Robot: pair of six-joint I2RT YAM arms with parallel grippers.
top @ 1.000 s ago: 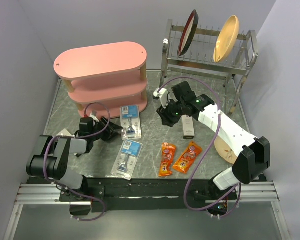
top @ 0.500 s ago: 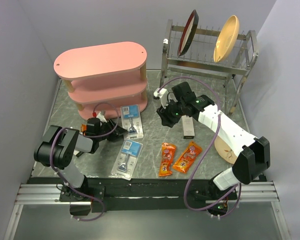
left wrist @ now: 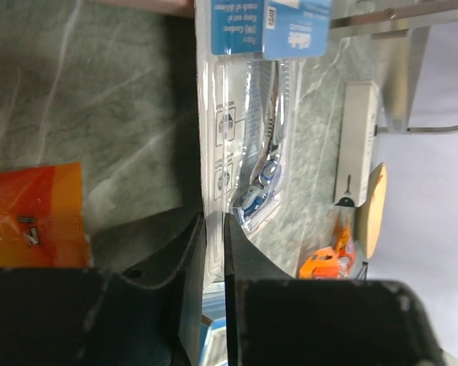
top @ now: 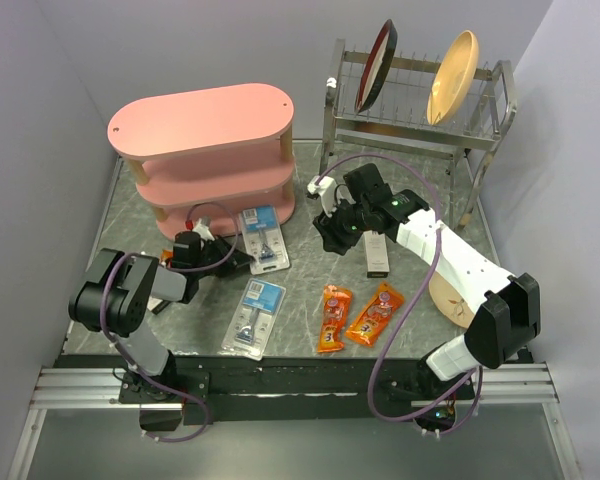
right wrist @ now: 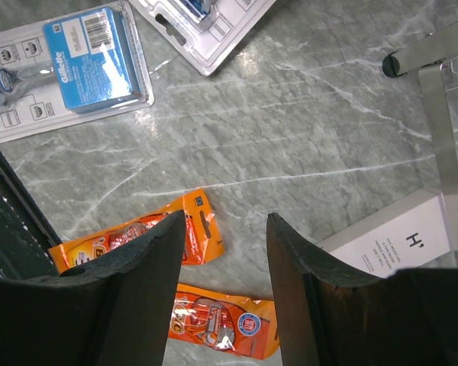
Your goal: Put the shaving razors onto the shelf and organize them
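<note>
One shaving razor pack [top: 263, 240] [left wrist: 252, 114] lies flat on the table in front of the pink shelf [top: 200, 130]. My left gripper [top: 238, 262] [left wrist: 214, 229] is low at the pack's left edge, shut on its thin clear plastic rim. A second razor pack [top: 256, 315] [right wrist: 61, 65] lies nearer the front edge, untouched. My right gripper [top: 332, 235] [right wrist: 226, 221] hovers open above the table right of the packs, nothing between its fingers. The shelf's boards look bare.
Two orange packets [top: 352, 317] [right wrist: 214, 320] lie at front centre. A white-and-black box [top: 377, 255] [right wrist: 389, 244] lies beside the right gripper. A metal dish rack [top: 420, 110] with two plates stands at the back right. A tan dish [top: 450, 295] sits by the right arm.
My left gripper slid right to the razor pack's edge and closed on it; the pack turned slightly. The right arm has not moved.
</note>
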